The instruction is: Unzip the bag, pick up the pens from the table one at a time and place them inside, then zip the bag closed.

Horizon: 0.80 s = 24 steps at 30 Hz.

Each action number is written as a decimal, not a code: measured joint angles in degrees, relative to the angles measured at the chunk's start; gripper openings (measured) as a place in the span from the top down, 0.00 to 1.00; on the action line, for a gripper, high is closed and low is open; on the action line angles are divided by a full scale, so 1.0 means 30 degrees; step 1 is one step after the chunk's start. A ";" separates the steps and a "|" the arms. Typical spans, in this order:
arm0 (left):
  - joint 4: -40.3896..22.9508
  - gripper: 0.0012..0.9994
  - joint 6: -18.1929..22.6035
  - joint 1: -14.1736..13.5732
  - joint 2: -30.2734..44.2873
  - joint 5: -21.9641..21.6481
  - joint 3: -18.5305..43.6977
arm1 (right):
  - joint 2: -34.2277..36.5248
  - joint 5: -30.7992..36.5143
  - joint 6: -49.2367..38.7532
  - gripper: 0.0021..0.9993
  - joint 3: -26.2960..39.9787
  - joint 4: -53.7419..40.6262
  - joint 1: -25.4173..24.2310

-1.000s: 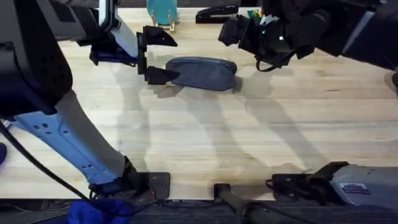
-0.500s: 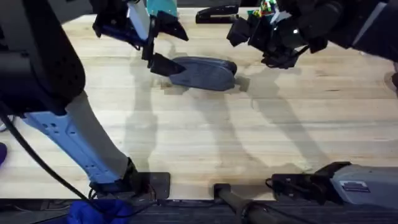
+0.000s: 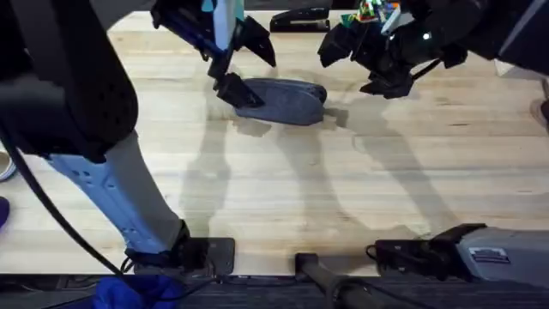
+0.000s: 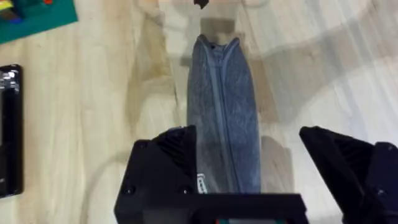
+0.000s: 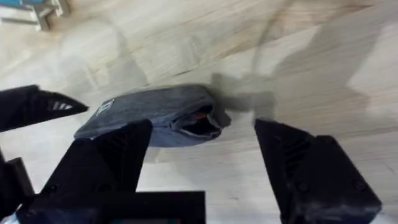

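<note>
The blue-grey bag [image 3: 287,101] lies on the table [image 3: 283,197] toward the far side, its zipper [image 4: 219,106] running along its length. My left gripper [image 3: 248,69] hovers open over the bag's left end, and the left wrist view has the bag [image 4: 224,112] lying between and below its fingers [image 4: 165,168]. The right gripper [image 3: 360,65] hangs open above and just right of the bag's right end. Seen from the right wrist, that end of the bag [image 5: 155,115] gapes slightly, with a small orange spot [image 5: 199,116] inside. The pens are otherwise hidden.
A black stapler [image 3: 300,17] lies at the far edge behind the bag. Beside it stand a teal object [image 3: 225,13] and some coloured pieces [image 3: 377,10]. A green plate [image 4: 37,18] lies near the stapler. The near half of the table is bare wood.
The left gripper has risen and moved right over the bag's left end. The right gripper drifted slightly right. The bag has stayed put.
</note>
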 joint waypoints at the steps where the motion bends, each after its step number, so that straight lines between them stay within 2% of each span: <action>1: 0.0015 0.00 -0.0260 -0.0172 0.0007 -0.0166 0.0000 | 0.0000 -0.0043 -0.0033 0.00 0.0000 0.0000 0.0000; 11: 0.1829 0.00 -0.3396 -0.1239 0.0007 -0.1418 0.0000 | 0.0000 -0.0465 -0.0696 0.00 0.0000 0.0007 0.0000; 19: 0.2707 0.00 -0.4166 -0.2287 0.0007 -0.2889 0.0000 | -0.0004 -0.0609 -0.1103 0.00 0.0000 0.0087 -0.0055; 24: 0.3110 0.00 -0.4216 -0.2682 0.0007 -0.3229 0.0000 | -0.0001 -0.0608 -0.1201 0.00 0.0000 0.0087 -0.0233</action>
